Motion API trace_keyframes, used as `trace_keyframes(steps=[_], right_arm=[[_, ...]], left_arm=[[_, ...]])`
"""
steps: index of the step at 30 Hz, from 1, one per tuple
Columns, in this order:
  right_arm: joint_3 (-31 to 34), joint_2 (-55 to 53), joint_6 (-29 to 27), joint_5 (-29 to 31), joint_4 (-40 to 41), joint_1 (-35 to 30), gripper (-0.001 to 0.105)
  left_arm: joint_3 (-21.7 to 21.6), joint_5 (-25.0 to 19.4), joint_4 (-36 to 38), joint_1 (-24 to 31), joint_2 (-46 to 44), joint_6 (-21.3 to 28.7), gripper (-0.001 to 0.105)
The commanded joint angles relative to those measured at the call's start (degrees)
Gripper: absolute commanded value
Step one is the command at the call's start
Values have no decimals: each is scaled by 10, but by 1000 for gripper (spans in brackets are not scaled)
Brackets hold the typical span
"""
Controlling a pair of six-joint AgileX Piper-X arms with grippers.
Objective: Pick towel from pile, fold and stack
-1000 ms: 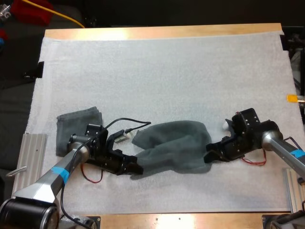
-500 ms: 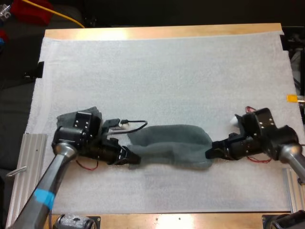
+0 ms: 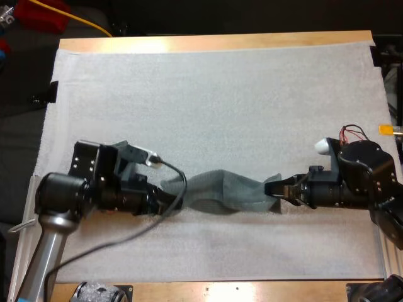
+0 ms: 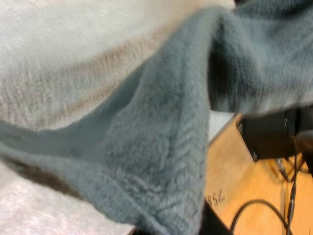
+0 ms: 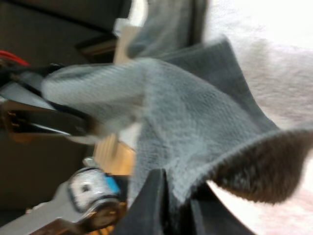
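A dark grey-green towel (image 3: pixel 220 192) hangs stretched between my two grippers above the white mat (image 3: pixel 214 94), sagging in a band. My left gripper (image 3: pixel 169 200) is shut on its left end and my right gripper (image 3: pixel 272 189) is shut on its right end. In the left wrist view the towel (image 4: pixel 161 147) hangs high over the mat. The right wrist view has the towel (image 5: pixel 195 122) pinched at the black fingers (image 5: pixel 151 200), with my left arm beyond it. A second towel (image 3: pixel 126 151) lies on the mat behind my left arm, mostly hidden.
A metal rail (image 3: pixel 25 214) lies at the mat's left edge and another (image 3: pixel 385 248) at its right edge. The wooden table edge (image 3: pixel 214 41) runs along the far side. A black cable (image 3: pixel 126 236) trails from my left arm across the mat.
Both grippers have lifted. The towel has gone from a slack heap on the mat to a raised, stretched band.
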Motion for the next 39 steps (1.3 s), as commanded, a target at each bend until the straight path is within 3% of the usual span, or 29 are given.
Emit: trace_keyframes(steps=[1, 6, 11, 14, 23, 31, 37, 39], right_arm=[[-9, -6, 9, 7, 4, 6, 1], [-34, -27, 12, 72, 62, 59, 1], [-35, -51, 21, 113, 116, 102, 1], [-35, -62, 28, 144, 141, 128, 1], [-33, -61, 44, 185, 152, 159, 1], [6, -13, 57, 225, 147, 159, 1], [23, 78, 57, 224, 70, 119, 1], [23, 118, 57, 198, 28, 82, 1]], left_arm=[[-3, -19, 12, -10, -9, -9, 0], [-3, -85, 21, -58, -60, -60, 0], [-3, -88, 55, -80, -87, -77, 0], [-3, -115, 83, -96, -90, -77, 0], [14, -126, 91, -116, -73, -76, 0], [64, -122, 25, -114, -10, -72, 0], [64, -120, -49, -113, 90, -72, 0], [64, -120, -75, -113, 134, -72, 0]])
